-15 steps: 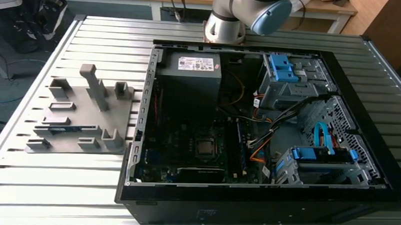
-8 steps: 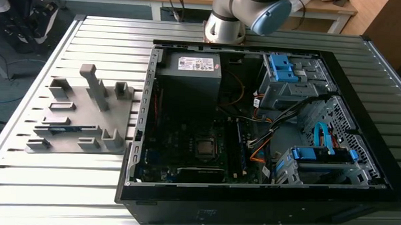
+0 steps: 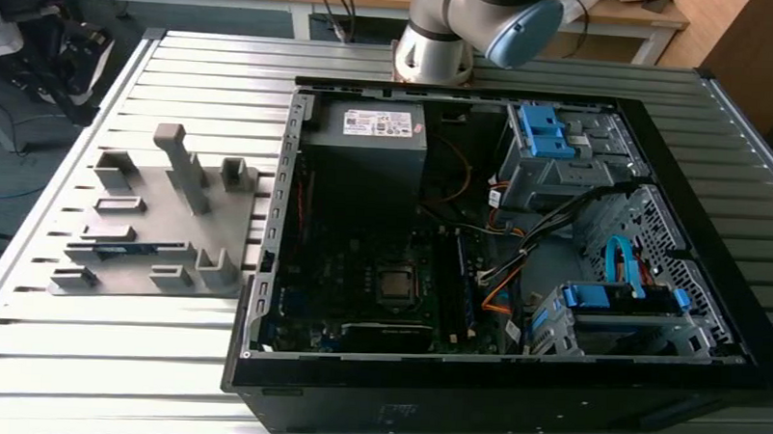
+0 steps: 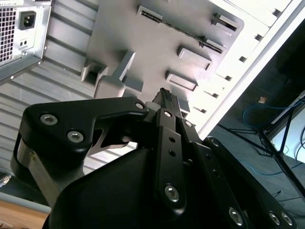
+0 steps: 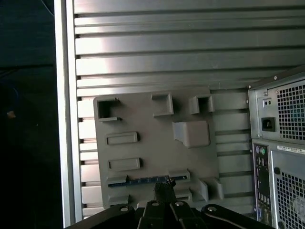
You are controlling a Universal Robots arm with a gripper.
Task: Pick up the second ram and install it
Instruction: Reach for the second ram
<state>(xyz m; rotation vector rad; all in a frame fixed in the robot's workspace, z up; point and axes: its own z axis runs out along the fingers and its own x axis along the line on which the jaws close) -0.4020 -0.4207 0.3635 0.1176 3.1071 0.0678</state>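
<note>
The second ram [image 3: 115, 250] is a thin blue-green stick lying on edge in a slot of the grey holder plate [image 3: 148, 230], on the exterior view's left beside the open computer case [image 3: 266, 271]. In the first wrist view the ram [image 5: 145, 181] runs along the plate [image 5: 157, 138] close to my gripper [image 5: 164, 187]. The gripper hangs well above the plate, apart from the ram. In the second wrist view the black fingers meet at the gripper's tip [image 4: 165, 96], shut with nothing between them.
The holder plate carries a tall post [image 3: 180, 166] and several low brackets. Inside the case lie the motherboard [image 3: 391, 285], a grey power supply [image 3: 370, 130], loose cables and blue drive-bay clips [image 3: 544, 131]. The slatted metal table [image 3: 162, 383] ends near the plate's outer side.
</note>
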